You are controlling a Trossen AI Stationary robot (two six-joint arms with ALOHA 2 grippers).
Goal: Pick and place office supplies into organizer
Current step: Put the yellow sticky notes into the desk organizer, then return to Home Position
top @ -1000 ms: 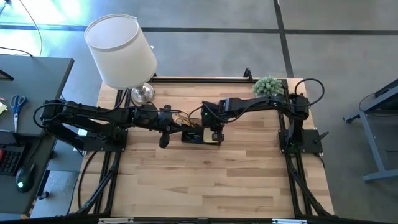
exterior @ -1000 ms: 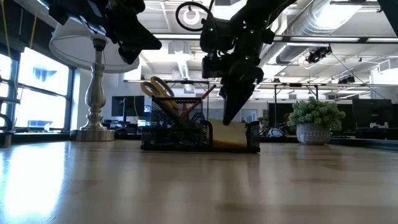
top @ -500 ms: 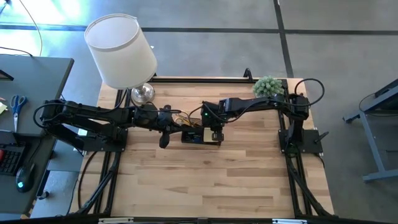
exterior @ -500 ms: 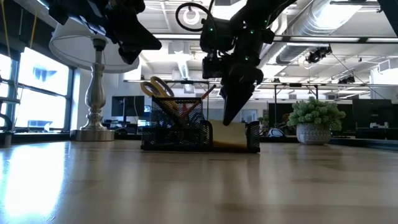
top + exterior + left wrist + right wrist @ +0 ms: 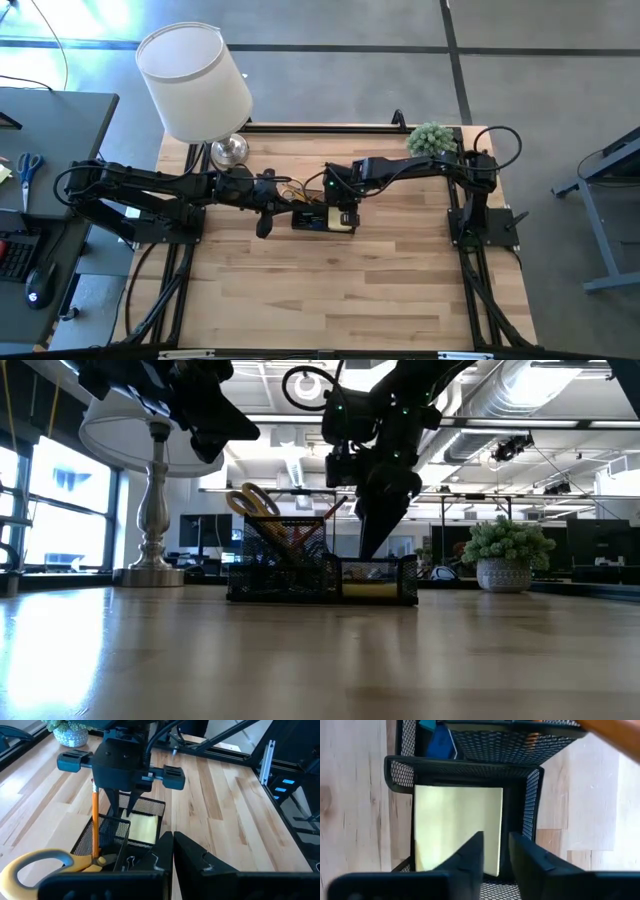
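Observation:
The black mesh organizer (image 5: 322, 219) stands mid-table, also in the low view (image 5: 320, 575). The yellow sticky-note pad (image 5: 457, 827) lies flat on the floor of its right-hand compartment. Yellow-handled scissors (image 5: 40, 862) and a pencil (image 5: 94, 825) stand in another compartment, a blue piece (image 5: 440, 742) lies in a third, and small clips (image 5: 131, 861) lie in a tray. My right gripper (image 5: 495, 845) points down just above the pad, open and holding nothing. My left gripper (image 5: 173, 847) is shut and empty, raised left of the organizer (image 5: 215, 420).
A white-shaded lamp (image 5: 195, 80) stands at the far left on a silver base (image 5: 150, 570). A small potted plant (image 5: 432, 138) stands at the far right. Bare wood (image 5: 330, 290) lies toward the near edge. A side desk with blue-handled scissors (image 5: 28, 165) is left of the table.
The sticky-note pad stood tilted on edge in the organizer's right compartment, at my right gripper's fingertips. It has dropped and now lies flat on the compartment floor. My right gripper has let go of it and stays above the compartment.

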